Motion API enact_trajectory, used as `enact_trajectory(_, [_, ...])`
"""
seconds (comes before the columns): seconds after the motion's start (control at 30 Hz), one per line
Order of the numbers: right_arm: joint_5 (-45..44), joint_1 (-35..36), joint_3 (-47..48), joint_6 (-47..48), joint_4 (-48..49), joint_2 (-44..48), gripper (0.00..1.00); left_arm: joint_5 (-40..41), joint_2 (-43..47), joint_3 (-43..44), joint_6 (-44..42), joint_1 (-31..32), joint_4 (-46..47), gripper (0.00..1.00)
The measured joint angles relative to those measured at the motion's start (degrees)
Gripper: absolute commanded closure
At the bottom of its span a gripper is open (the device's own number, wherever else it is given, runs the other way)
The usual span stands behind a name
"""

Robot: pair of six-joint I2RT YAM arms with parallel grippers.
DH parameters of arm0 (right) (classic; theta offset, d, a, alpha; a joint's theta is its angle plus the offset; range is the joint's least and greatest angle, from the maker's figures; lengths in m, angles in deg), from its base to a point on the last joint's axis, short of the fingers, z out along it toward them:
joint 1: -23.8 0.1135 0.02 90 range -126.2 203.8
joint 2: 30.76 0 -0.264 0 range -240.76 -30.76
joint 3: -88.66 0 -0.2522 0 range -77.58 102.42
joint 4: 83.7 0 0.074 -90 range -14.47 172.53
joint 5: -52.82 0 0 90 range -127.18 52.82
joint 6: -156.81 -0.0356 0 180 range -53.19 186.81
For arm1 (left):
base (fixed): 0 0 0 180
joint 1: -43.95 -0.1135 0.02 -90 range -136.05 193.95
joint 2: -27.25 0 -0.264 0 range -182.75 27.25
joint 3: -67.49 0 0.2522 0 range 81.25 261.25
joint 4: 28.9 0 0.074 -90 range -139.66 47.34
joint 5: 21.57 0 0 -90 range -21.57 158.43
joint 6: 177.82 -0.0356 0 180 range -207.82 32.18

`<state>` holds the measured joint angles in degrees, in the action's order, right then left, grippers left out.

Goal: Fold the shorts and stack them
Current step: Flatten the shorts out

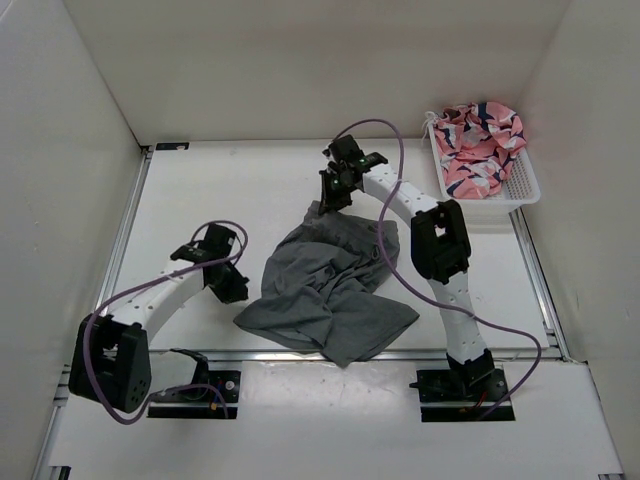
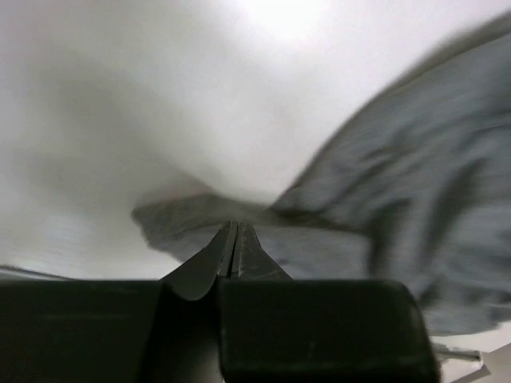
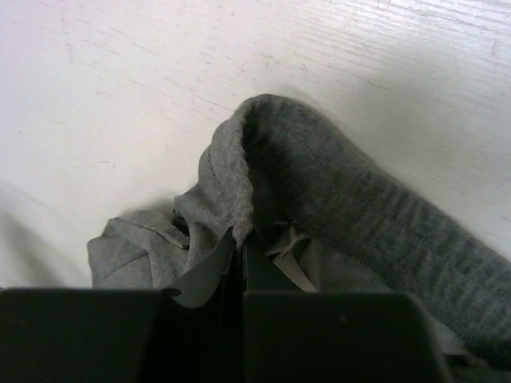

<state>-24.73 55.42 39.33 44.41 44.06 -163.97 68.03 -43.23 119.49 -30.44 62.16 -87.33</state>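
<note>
The dark grey shorts (image 1: 330, 290) lie crumpled in the middle of the white table. My right gripper (image 1: 330, 195) is at their far edge, shut on a raised fold of the thick hem (image 3: 239, 199), which stands up from the table in the right wrist view. My left gripper (image 1: 236, 292) is at the shorts' left side. In the blurred left wrist view its fingers (image 2: 235, 231) are pressed together with a thin grey fabric edge (image 2: 184, 219) at the tips. The pink, white and navy patterned garment (image 1: 480, 145) lies bunched in a basket at the far right.
A white plastic basket (image 1: 523, 190) stands at the far right corner against the white wall. White walls enclose the table on the left, back and right. Purple cables loop over both arms.
</note>
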Motion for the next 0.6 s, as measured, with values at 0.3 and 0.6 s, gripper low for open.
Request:
enact_trajectory(0.3, [0.9,-2.4,0.2,-0.1,0.1,5.5,1.0,0.4,-0.4,5.8,-5.7,-2.3,-0.9,0.04])
enact_trajectory(0.6, [1.9,-2.7,-0.1,0.0,0.5,5.9,1.0,0.5,-4.3,-0.9,-2.7,1.1,-0.6,0.28])
